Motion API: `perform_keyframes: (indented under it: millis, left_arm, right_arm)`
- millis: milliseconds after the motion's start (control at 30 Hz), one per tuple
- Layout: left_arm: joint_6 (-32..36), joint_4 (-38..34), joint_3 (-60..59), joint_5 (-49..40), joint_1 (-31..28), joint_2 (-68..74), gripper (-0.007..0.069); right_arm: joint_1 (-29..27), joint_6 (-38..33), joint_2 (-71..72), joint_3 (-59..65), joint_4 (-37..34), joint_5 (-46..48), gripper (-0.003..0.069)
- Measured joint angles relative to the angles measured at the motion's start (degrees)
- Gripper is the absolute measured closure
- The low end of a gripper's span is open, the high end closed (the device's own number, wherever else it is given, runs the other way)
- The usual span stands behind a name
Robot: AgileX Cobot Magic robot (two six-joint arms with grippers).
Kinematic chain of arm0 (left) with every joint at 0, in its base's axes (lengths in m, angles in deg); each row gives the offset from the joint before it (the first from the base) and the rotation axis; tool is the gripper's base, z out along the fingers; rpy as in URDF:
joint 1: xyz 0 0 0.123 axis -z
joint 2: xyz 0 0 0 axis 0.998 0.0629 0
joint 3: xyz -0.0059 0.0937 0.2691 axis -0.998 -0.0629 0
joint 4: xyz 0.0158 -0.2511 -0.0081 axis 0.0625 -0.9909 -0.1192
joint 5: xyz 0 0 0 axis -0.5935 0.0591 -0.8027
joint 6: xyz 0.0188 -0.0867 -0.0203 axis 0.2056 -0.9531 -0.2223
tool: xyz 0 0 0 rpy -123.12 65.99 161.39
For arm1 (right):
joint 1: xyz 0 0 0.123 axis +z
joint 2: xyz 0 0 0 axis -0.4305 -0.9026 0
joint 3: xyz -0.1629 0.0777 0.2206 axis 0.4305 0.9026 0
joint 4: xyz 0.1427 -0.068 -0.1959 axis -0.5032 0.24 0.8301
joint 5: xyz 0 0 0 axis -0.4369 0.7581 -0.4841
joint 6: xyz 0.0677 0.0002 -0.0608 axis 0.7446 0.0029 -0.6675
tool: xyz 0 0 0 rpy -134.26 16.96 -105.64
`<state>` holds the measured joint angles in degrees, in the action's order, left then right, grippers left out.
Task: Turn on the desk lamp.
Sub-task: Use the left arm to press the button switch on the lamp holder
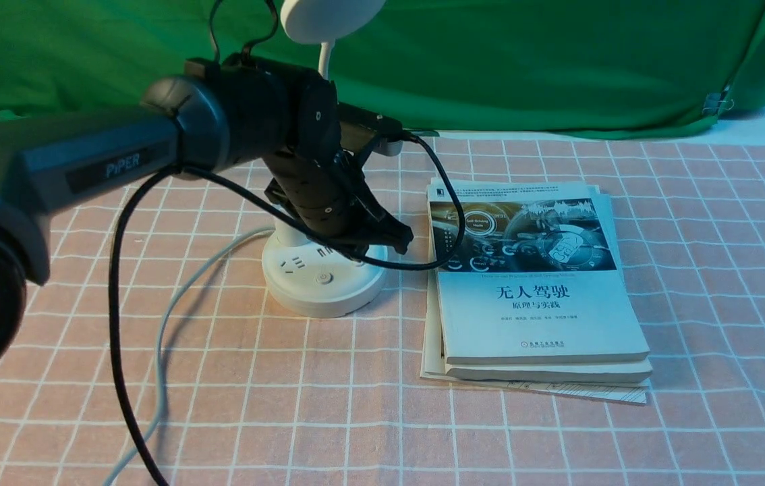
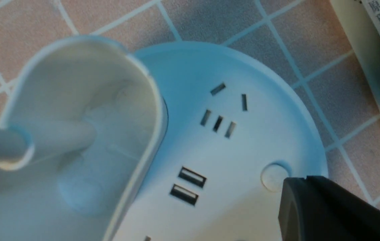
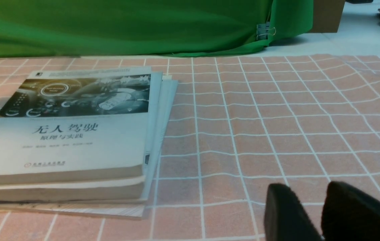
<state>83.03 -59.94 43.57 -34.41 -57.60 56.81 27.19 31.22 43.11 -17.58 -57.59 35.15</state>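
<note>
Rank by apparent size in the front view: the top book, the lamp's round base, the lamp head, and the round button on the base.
1. Top book, largest.
2. Lamp's round base, partly hidden by the left gripper.
3. Lamp head, cut off by the frame edge, so its rank against the base is unsure.
4. Round button, smallest.

front view wide; wrist views close, low, sharing lamp base [image 2: 243, 134] and books [image 3: 69, 134]

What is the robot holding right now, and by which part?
Nothing. The left gripper only hovers over a button on the desk lamp base; the right gripper is empty.
</note>
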Motion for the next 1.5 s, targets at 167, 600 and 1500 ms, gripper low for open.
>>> perform_keyframes:
  millis: [167,600,1500]
  left_arm:
    - [-0.10,0.05,0.00,1.73,0.00,1.53,0.0603]
    - [-1.29,0.14,1.35,-0.03,0.00,3.22,0.0603]
    - [-1.46,0.79,3.03,-3.07,0.00,5.50,0.0603]
  right_arm:
    - [0.00,0.00,0.00,0.00,0.00,0.00,0.0418]
    - [0.00,0.00,0.00,0.00,0.00,0.00,0.0418]
    - [0.00,-0.03,0.00,0.00,0.00,0.00,0.0418]
